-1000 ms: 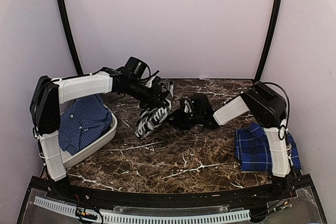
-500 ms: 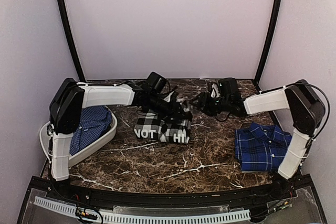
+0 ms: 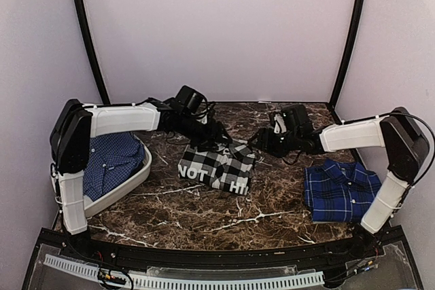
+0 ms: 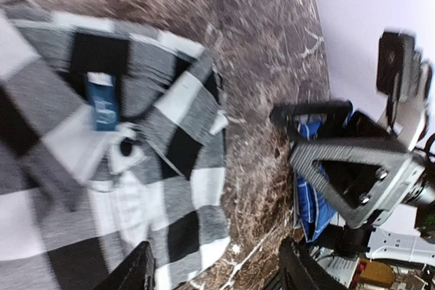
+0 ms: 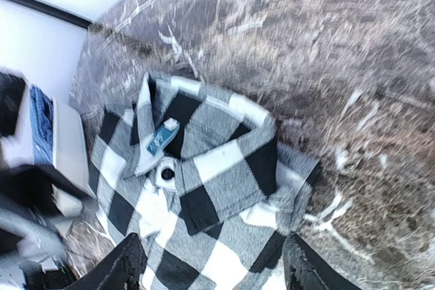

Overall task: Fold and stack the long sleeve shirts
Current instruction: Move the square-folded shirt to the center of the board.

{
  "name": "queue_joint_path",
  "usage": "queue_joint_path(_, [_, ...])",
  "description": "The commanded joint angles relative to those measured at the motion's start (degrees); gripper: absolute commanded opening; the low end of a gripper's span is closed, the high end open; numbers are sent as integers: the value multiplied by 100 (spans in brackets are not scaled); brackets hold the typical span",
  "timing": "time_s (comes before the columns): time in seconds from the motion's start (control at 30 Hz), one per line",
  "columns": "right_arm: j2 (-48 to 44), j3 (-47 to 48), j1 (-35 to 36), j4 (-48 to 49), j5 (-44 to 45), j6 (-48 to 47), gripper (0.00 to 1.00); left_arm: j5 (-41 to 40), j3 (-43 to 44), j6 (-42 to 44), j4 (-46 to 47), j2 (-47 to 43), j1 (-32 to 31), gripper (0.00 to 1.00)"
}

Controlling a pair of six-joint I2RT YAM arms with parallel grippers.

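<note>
Checked shirt point(image 3: 217, 164), bunched between my grippers a second ago, now flat mid-worktop toward far edge. Left gripper point(image 3: 219, 140) and right gripper point(image 3: 258, 142) both wide, empty. Looks folded. Stacking with plaid shirt point(image 3: 342, 190) at right edge remains.

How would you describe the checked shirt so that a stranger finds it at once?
On the dark marble table, near the middle, lies a folded shirt. Unlike the blue plaid shirt at the right and the blue shirt in the white tray at the left, it has big black-and-white checks and white letters.

Table point(image 3: 204, 205): checked shirt point(image 3: 217, 166), plaid shirt point(image 3: 340, 191), tray point(image 3: 129, 180)?
</note>
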Motion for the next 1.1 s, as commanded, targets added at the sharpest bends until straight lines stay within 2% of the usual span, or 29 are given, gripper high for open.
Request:
queue_joint_path(0.0, [277, 97, 313, -223, 305, -127, 64, -691, -721, 468, -399, -810, 498, 61])
queue_joint_path(0.17, [506, 124, 425, -255, 408, -126, 56, -858, -1432, 830, -503, -1186, 976, 56])
queue_joint_path(0.47, [971, 282, 403, -343, 530, -171, 43, -454, -1669, 979, -94, -879, 980, 45])
queue_joint_path(0.67, [1390, 606, 262, -323, 376, -347, 22, -428, -1631, 800, -26, -628, 745, 42])
queue_joint_path(0.8, [1956, 1421, 216, -494, 179, -646, 14, -592, -1784, 476, -10, -594, 531, 41])
queue_joint_path(0.97, [2337, 2253, 210, -1029, 120, -938, 12, -1011, -1967, 70, -93, -717, 300, 41])
queue_joint_path(1.07, [2152, 2372, 203, -1365, 378, -1137, 18, -1322, -2004, -25, -189, -934, 298, 41])
